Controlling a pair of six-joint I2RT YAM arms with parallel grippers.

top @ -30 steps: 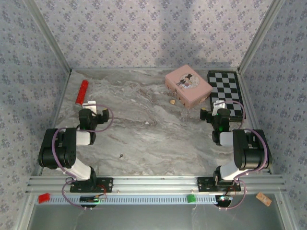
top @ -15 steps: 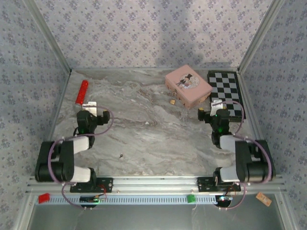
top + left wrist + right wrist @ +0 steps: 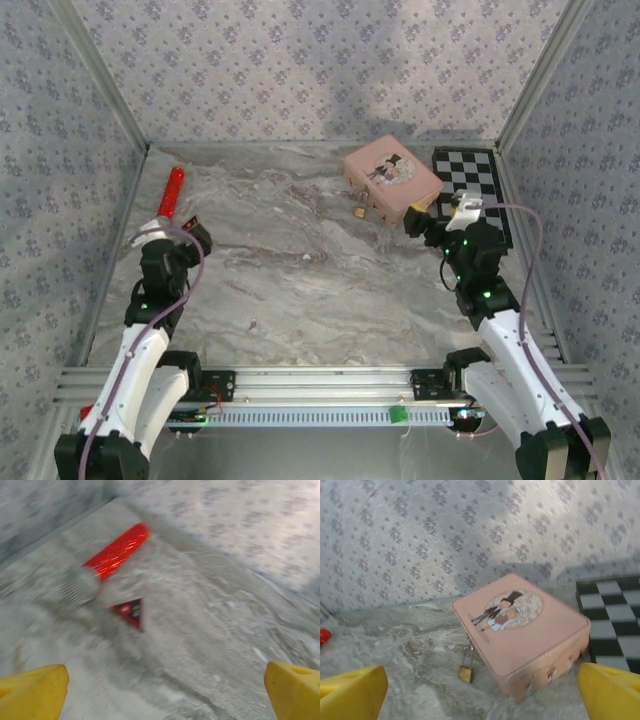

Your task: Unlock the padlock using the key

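The pink box (image 3: 520, 630) is the biggest hazard, as I judge it: it sits just ahead of the right gripper (image 3: 480, 695), and a careless reach could shove it and carry the lock along. Both grippers gape wide and empty, with the left gripper (image 3: 162, 695) facing a red cylinder (image 3: 117, 552) far from the job. The tiny brass padlock (image 3: 466, 672) rests against the box's near-left edge with its shackle uppermost. It lies ahead of the right jaws, slightly left of their centre, and could easily slip (I can pick out no key).
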